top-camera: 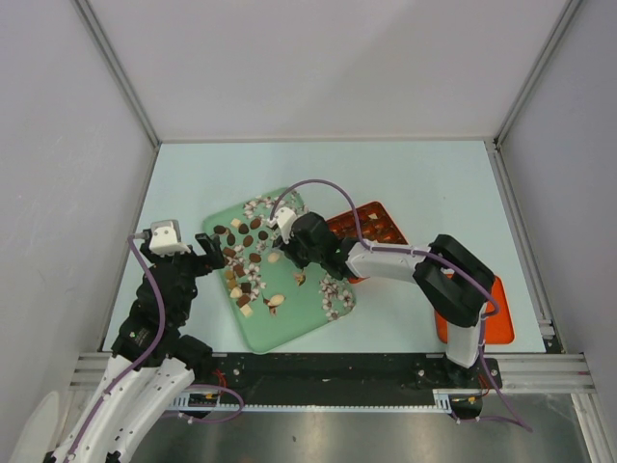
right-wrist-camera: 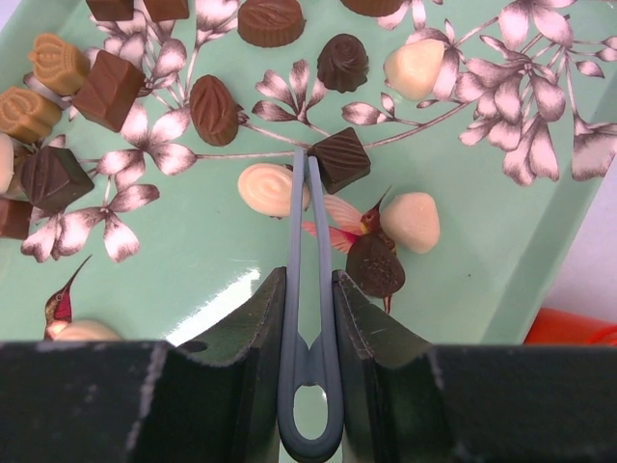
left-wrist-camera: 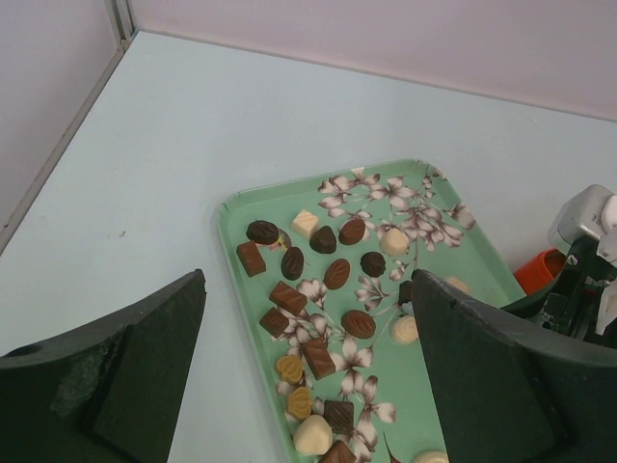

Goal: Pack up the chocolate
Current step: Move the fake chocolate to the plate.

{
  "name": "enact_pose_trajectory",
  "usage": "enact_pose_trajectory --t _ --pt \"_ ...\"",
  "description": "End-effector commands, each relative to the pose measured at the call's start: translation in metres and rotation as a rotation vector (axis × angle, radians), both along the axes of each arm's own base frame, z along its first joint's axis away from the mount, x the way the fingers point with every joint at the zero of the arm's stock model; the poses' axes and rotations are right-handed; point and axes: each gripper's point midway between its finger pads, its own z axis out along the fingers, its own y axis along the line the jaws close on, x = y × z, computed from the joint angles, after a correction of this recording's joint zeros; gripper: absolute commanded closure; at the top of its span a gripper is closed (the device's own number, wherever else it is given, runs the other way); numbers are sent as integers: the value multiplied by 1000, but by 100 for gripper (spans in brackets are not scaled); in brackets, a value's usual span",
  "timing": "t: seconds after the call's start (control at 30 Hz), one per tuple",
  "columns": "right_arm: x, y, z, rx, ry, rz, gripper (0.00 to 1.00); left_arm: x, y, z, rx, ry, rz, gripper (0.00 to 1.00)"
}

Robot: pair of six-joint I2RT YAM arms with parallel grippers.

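Many small chocolates [top-camera: 246, 241], dark brown, lighter brown and cream, lie scattered on a green flowered tray [top-camera: 289, 323]. My right gripper [top-camera: 294, 246] is over the tray's middle, shut on blue-grey tweezers [right-wrist-camera: 308, 241]. In the right wrist view my gripper [right-wrist-camera: 308, 280] squeezes the tweezers' arms together. Their tips rest between a cream oval piece [right-wrist-camera: 265, 188] and a dark square piece [right-wrist-camera: 340, 159], touching the square's corner. I cannot see any piece between the tips. My left gripper [top-camera: 214, 253] is open and empty over the tray's left edge, with chocolates [left-wrist-camera: 336, 274] showing between its fingers [left-wrist-camera: 154, 357].
An orange box with a grid of cells [top-camera: 376, 224] lies behind the tray's right side, partly hidden by the right arm. An orange flat piece [top-camera: 496, 318] lies at the right, near the right arm's base. Frame posts and walls bound the table.
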Motion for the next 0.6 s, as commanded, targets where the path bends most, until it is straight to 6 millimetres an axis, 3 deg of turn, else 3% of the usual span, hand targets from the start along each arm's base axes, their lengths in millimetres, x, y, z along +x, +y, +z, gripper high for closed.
enact_pose_trajectory --t 0.0,0.33,0.57 --pt "1 9 17 13 -25 28 79 2 0 3 16 -9 -6 8" --pt "-42 1 19 -71 30 42 81 1 0 4 11 -15 -7 8" --pt "-51 -9 26 -73 62 -10 82 1 -1 4 11 -15 -12 8"
